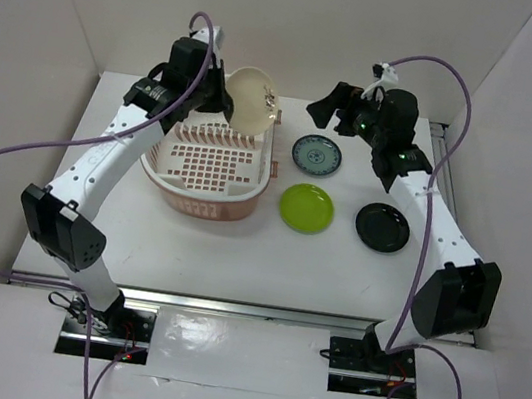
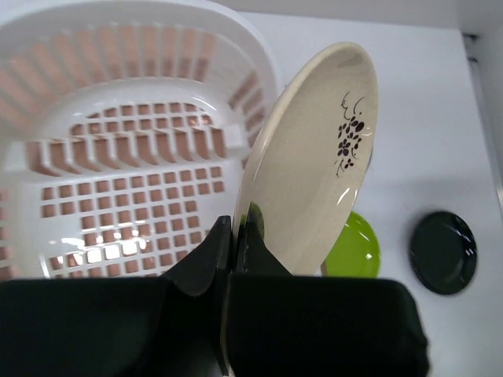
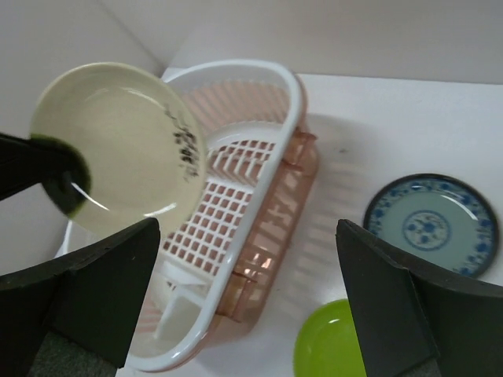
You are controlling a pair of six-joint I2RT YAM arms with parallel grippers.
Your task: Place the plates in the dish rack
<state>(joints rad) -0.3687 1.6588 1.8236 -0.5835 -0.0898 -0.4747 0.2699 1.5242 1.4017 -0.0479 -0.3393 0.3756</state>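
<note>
My left gripper (image 1: 223, 102) (image 2: 235, 229) is shut on the rim of the cream plate (image 1: 253, 98) (image 2: 314, 161) (image 3: 118, 149) with a dark mark, holding it on edge above the far end of the pink dish rack (image 1: 213, 166) (image 2: 118, 157) (image 3: 259, 196). The rack holds no plates. My right gripper (image 1: 333, 109) (image 3: 247, 294) is open and empty, above the table right of the rack. The blue patterned plate (image 1: 316, 154) (image 3: 432, 224), the lime green plate (image 1: 306, 208) (image 2: 357, 247) (image 3: 330, 345) and the black plate (image 1: 382, 226) (image 2: 444, 251) lie flat on the table right of the rack.
White walls enclose the table on the left, back and right. A metal rail (image 1: 442, 151) runs along the right edge. Purple cables loop from both arms.
</note>
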